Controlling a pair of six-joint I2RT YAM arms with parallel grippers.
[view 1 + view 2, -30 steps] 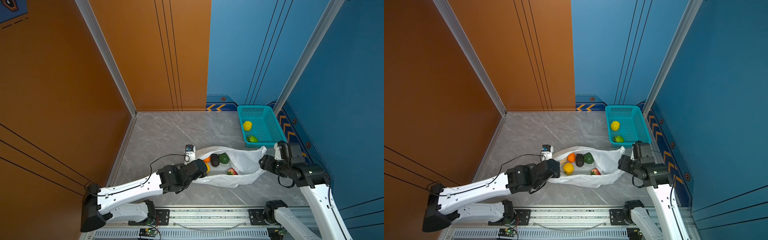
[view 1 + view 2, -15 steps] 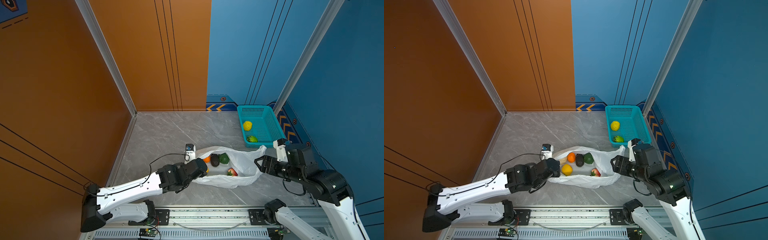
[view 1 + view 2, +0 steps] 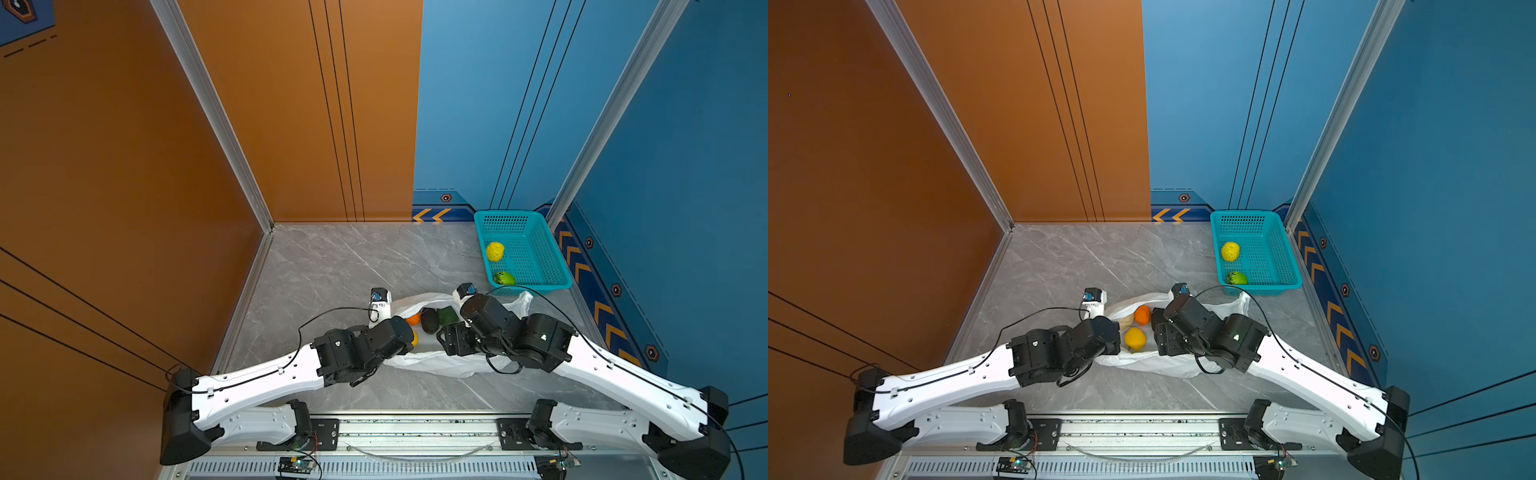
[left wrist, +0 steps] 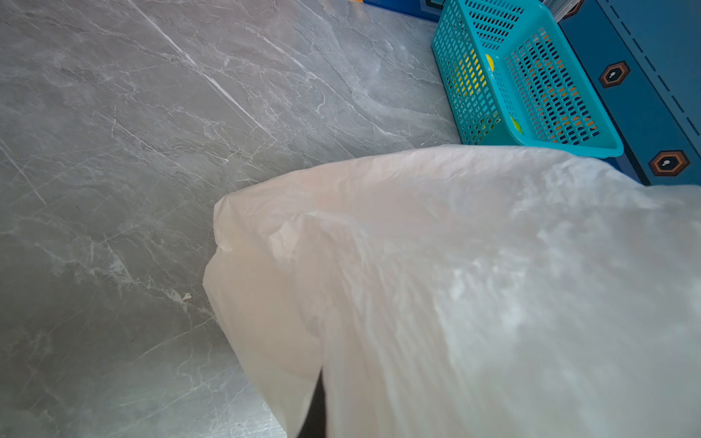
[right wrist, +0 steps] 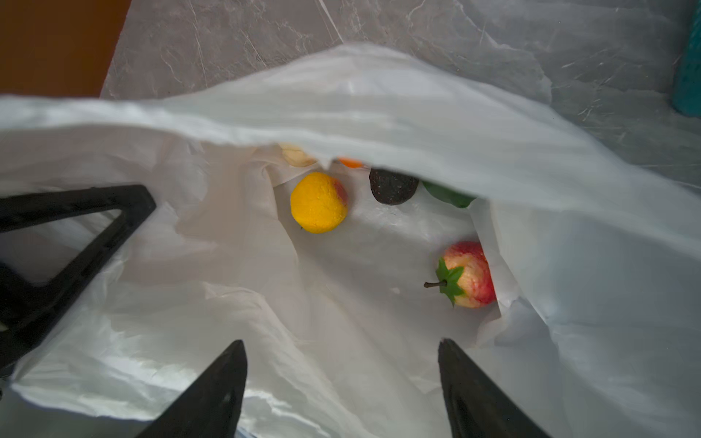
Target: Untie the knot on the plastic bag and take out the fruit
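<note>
Floor: grey marble between orange and blue walls; teal basket holds two fruits.
Bag: plastic bag lies open, no knot visible; fruit sits inside.
Left gripper: clamped tight, apparently on the bag's rim.
Right gripper: spread wide, empty, inside the mouth.
Risk: the sagging upper flap could get pinched with a fruit, dragging the bag.

Shelled in white along the long links of the left arm and right arm, dotted with small dark screw holes. Jointed in bulky black housings at wrists, elbows and bases. Strung with thin black cable, clipped to the shells and looping free by the wrists. Topped with white wrist cameras marked in blue. Tipped at the right gripper with black, tapering fingers. Lit by one green dot on the right wrist housing.
</note>
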